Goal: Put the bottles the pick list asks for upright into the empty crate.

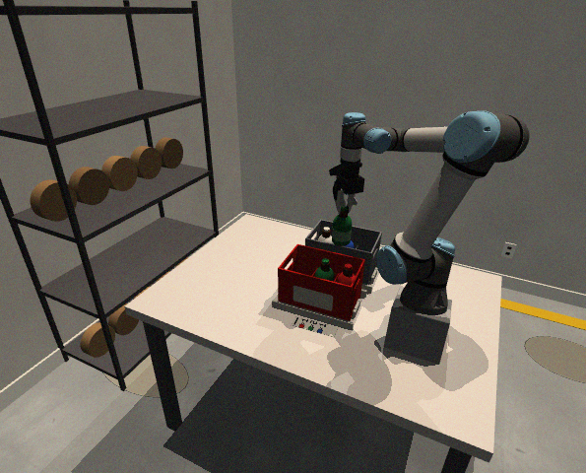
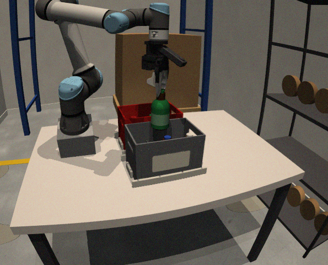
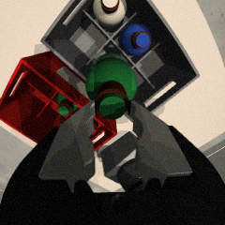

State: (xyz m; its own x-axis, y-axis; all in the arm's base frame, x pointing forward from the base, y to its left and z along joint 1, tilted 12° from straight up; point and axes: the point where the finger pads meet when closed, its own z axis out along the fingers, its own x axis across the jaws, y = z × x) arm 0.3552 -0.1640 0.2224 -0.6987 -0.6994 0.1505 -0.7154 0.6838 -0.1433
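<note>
My gripper (image 1: 344, 207) (image 2: 161, 92) (image 3: 112, 101) is shut on the neck of a green bottle (image 1: 342, 230) (image 2: 160, 109) (image 3: 111, 77). The bottle hangs upright, raised above the grey crate (image 1: 370, 239) (image 2: 141, 159) (image 3: 187, 77). In that crate stand a white bottle (image 1: 326, 234) (image 3: 109, 11) and a blue bottle (image 2: 167, 137) (image 3: 136, 39). The red crate (image 1: 289, 287) (image 2: 124, 109) (image 3: 19, 70) beside it holds another green bottle (image 1: 325, 269) (image 3: 65, 107) and a red bottle (image 1: 347, 275). The pick list (image 1: 328, 330) lies by the red crate, with red, green and blue marks; its counts are too small to read.
Low pale rails (image 1: 310, 313) (image 2: 169, 180) run along the crate bases. The robot's base block (image 1: 416, 333) (image 2: 76, 145) stands on the table (image 1: 206, 295) (image 2: 229, 148) near the crates. A shelf rack (image 1: 130, 111) with round brown items and a big cardboard box (image 2: 129, 71) stand beyond the table.
</note>
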